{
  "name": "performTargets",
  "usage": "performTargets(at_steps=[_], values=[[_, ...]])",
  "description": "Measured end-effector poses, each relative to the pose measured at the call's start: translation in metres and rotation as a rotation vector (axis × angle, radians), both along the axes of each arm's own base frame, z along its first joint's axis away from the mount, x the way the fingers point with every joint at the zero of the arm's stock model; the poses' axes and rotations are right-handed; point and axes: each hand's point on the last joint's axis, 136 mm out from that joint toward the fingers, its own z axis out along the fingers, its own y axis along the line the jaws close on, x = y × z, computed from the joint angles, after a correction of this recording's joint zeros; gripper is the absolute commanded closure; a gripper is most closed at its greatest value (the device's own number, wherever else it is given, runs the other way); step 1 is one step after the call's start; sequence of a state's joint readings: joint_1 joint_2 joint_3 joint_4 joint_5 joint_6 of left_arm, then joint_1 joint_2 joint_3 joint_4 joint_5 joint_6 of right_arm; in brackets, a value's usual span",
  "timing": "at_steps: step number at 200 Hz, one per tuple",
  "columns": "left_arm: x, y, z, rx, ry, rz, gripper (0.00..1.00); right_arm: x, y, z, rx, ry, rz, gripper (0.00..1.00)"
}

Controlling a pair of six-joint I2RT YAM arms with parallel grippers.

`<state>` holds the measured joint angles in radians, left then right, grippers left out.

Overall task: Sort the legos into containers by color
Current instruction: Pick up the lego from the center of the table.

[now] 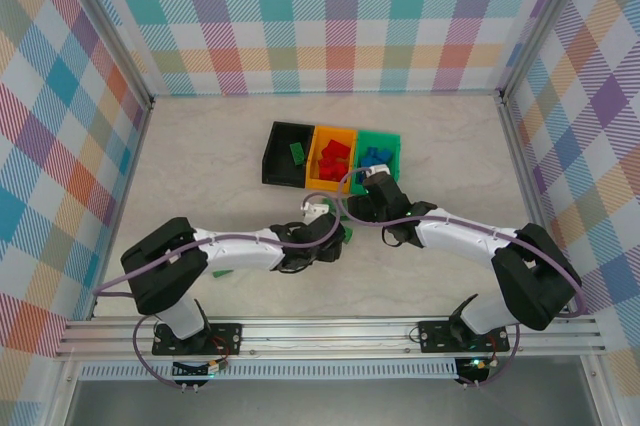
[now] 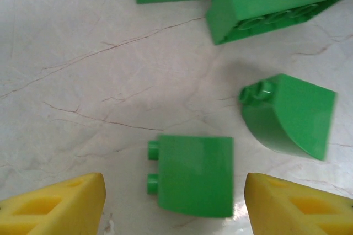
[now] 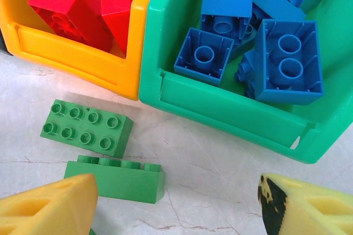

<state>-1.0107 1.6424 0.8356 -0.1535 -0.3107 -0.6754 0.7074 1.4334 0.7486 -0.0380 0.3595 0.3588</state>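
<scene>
My left claw (image 2: 176,208) hangs low over the pale marbled surface (image 2: 83,80), its yellow fingers (image 2: 88,204) spread apart at the bottom corners of the frame. A green sloped brick (image 2: 193,174) lies between them at bottom centre with a gap on each side, so I grip nothing. A curved green brick (image 2: 289,116) lies to its right. Two more green bricks (image 2: 276,0) touch each other at the top edge.

My right claw (image 3: 176,207) is wide open and empty, in front of the orange bin (image 3: 71,53) and the green bin (image 3: 231,108), which stand touching. Red bricks (image 3: 55,9) lie in the orange one, blue bricks (image 3: 287,61) in the green one. Two green eight-stud bricks (image 3: 85,127) lie side by side on the surface at lower left.

From above, the black bin (image 1: 285,154) stands left of the orange one, at upper centre, with one green brick (image 1: 297,152) inside.
</scene>
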Motion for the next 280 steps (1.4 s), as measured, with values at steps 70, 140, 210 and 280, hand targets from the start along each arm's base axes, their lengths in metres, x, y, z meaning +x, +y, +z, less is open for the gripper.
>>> performTargets(at_steps=[70,140,210,280], values=[[0.004,-0.001,-0.011,0.019,0.100,0.036,0.37,0.000,0.000,0.000,0.000,0.000,0.000,0.23],[0.005,0.009,-0.012,0.078,0.189,0.070,0.39,0.000,0.000,0.000,0.000,0.000,0.000,0.23],[-0.003,0.019,-0.006,0.177,0.251,0.059,0.41,0.000,0.000,0.000,0.000,0.000,0.000,0.23],[-0.002,0.017,-0.015,0.238,0.290,0.044,0.41,0.000,0.000,-0.001,-0.002,0.003,0.000,0.23]])
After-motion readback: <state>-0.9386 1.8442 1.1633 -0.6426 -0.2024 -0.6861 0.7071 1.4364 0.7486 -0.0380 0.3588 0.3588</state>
